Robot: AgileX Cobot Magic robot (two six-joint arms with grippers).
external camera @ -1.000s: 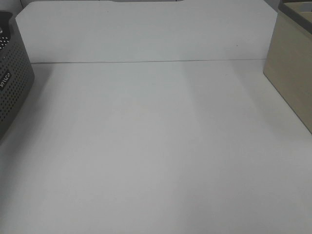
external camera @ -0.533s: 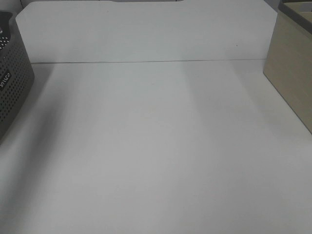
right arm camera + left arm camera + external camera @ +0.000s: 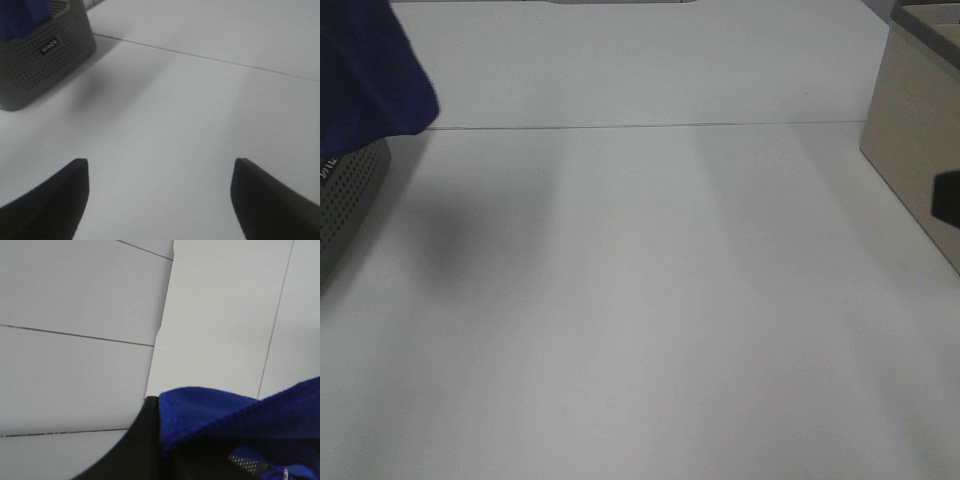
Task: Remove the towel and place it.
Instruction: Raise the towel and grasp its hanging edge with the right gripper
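Royal-blue towel (image 3: 370, 70): raised above the grey perforated basket (image 3: 345, 200), hanging as a bunched fold that covers the basket's upper rim in the exterior high view. The right wrist view shows blue cloth rising out of the basket's open top. Whether its lower end lies inside the basket cannot be told. Small white tag visible.

Left gripper (image 3: 150, 450): clamped on the towel. In its wrist view the stitched edge and pile are bunched tight against the one black finger that shows; the cloth hides the rest of the jaws. Pale panels with thin seams lie behind.

Basket: stands on the white table (image 3: 640, 300), with a small light label on its side wall; the text is unreadable.

Right gripper (image 3: 160, 200): fingers spread wide, nothing between them, over bare table, well apart from the basket, which lies ahead of it across the tabletop.

Light wooden box (image 3: 915, 150): on the table at the side opposite the basket, well apart from it. A dark shape in front of the box at the frame edge is too cut off to identify.

White back panel (image 3: 640, 60): upright along the table edge behind the basket.
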